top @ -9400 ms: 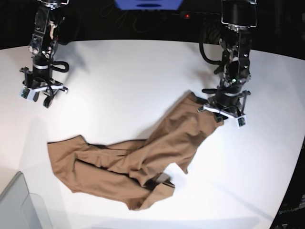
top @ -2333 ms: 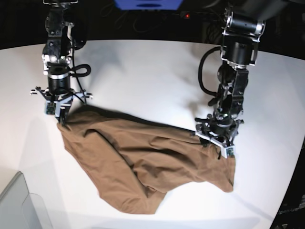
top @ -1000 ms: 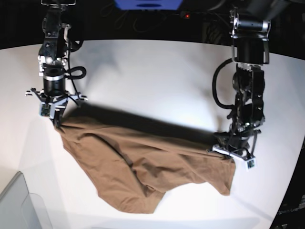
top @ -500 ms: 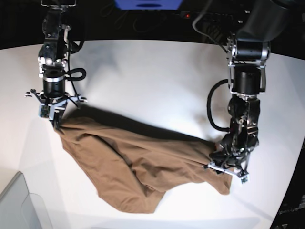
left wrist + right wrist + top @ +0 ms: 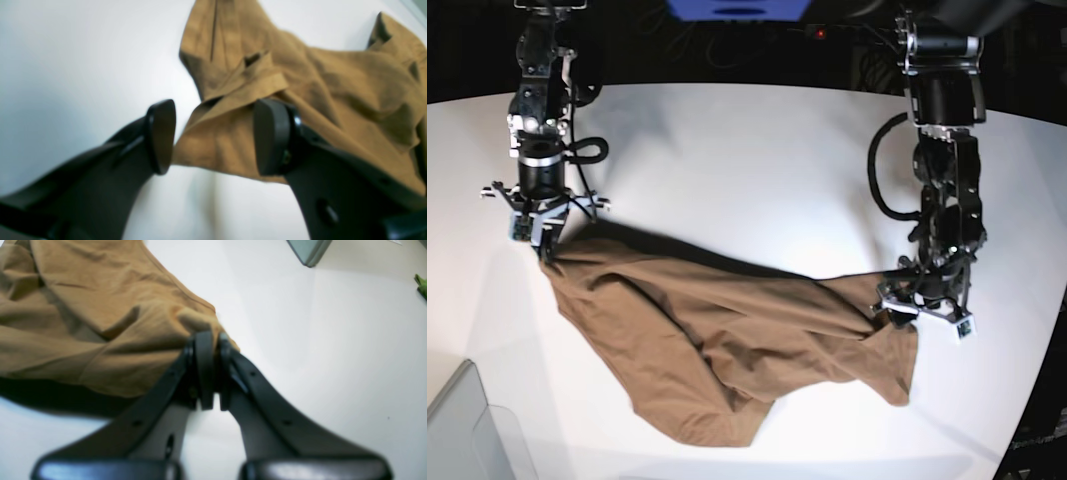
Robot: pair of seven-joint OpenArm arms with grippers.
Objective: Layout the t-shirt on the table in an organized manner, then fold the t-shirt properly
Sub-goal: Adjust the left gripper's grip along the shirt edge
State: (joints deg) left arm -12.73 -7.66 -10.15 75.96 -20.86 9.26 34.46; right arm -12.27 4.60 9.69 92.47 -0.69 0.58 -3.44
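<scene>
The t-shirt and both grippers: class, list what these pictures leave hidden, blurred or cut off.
- t-shirt: neck and tag unseen in the base view, lost in its own folds.
- t-shirt: cut off by the frame edge in the left wrist and right wrist views.
- left gripper: blurred in its wrist view; cloth contact unclear.
- right gripper: pinched shirt part unidentifiable.

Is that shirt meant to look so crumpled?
The t-shirt lies bunched and skewed on the table, not flat. The right gripper pinches one corner; the left gripper is open at the other end.
</scene>
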